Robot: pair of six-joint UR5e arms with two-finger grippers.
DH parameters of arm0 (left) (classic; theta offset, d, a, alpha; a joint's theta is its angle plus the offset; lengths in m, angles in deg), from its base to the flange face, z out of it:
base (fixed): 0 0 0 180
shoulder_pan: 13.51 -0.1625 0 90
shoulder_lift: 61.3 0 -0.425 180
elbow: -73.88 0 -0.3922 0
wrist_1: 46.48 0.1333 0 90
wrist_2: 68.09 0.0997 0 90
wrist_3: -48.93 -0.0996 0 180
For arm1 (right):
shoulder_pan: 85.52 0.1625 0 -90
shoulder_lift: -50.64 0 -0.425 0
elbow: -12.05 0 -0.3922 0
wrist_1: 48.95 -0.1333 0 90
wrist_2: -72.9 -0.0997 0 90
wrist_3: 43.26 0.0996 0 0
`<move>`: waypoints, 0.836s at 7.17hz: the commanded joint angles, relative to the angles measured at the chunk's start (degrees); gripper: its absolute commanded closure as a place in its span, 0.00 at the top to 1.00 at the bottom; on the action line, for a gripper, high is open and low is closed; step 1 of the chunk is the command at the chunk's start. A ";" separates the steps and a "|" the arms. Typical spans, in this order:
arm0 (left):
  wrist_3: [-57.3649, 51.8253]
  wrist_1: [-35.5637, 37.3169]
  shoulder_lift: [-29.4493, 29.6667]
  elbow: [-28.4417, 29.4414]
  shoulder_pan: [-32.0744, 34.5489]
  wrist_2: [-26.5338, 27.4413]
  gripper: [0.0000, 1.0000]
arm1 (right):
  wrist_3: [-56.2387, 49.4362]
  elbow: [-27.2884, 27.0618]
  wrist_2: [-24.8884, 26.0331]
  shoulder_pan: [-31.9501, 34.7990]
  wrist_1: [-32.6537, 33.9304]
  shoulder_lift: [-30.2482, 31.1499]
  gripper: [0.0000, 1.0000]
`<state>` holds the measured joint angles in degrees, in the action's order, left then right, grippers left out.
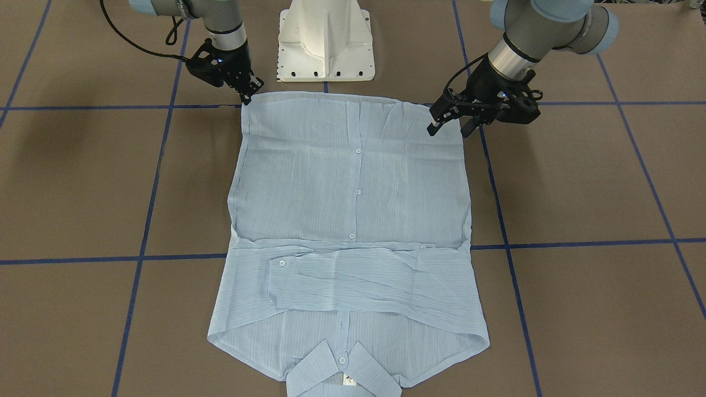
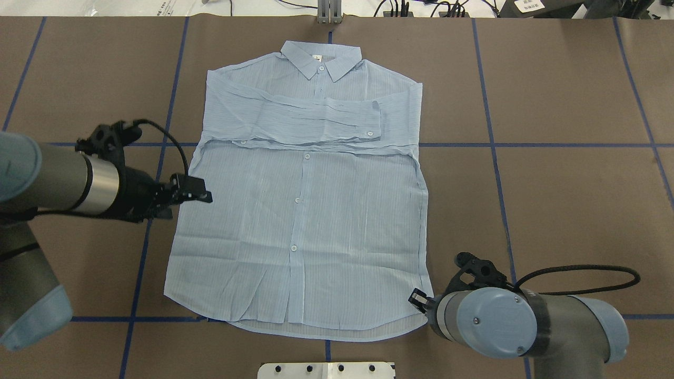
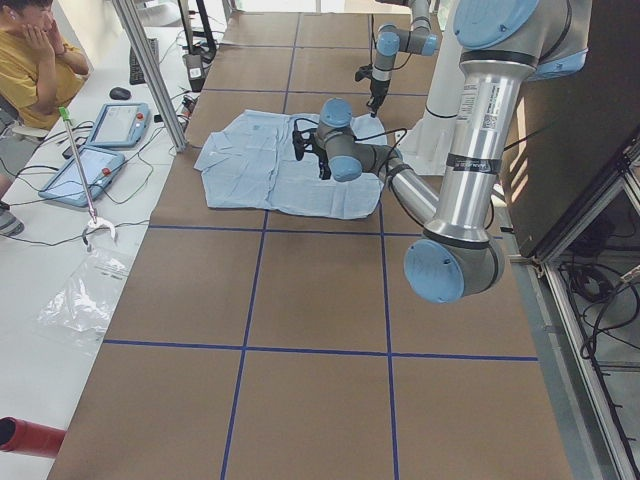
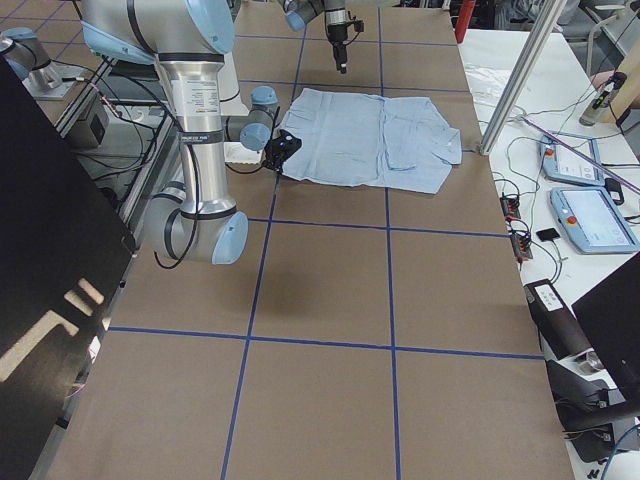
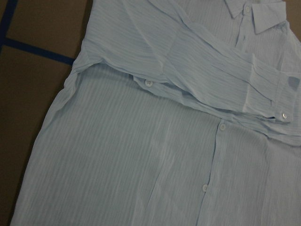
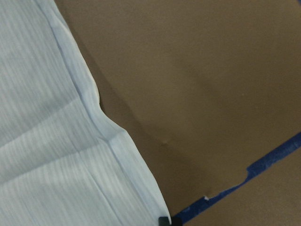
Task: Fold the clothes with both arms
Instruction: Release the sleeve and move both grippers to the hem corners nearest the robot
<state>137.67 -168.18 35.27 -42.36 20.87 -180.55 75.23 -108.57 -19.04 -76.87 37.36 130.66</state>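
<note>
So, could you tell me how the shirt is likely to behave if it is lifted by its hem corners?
The shirt is thin and lies in fine wrinkles, so it is probably light and will drape limply, sagging in the middle. The folded sleeves lie loose across the chest and may slide off.

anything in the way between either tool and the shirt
Nothing visible does. The left tool is at the side edge of the shirt, and the right tool is at its hem corner. Only bare table lies around them.
</note>
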 commanded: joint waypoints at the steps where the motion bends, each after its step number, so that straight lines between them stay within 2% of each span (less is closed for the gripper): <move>1: 8.44 4.78 -4.10 -2.94 -12.36 9.59 0.99 | -0.01 -2.43 -0.26 0.13 0.00 2.33 0.00; 2: 9.35 8.20 -4.10 -3.03 -14.84 12.50 0.99 | -0.01 -2.78 -0.26 0.13 0.00 2.85 0.00; 4: 12.68 11.47 -4.28 -2.86 -18.62 12.97 0.98 | 0.08 -3.40 -0.26 0.13 0.00 4.00 0.00; 6: 12.78 12.46 -4.37 -2.59 -18.91 13.67 0.94 | 0.08 -3.40 -0.26 0.05 0.00 4.09 0.00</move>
<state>150.10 -156.46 30.99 -45.12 2.53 -167.24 75.30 -111.92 -19.30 -76.74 37.36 134.64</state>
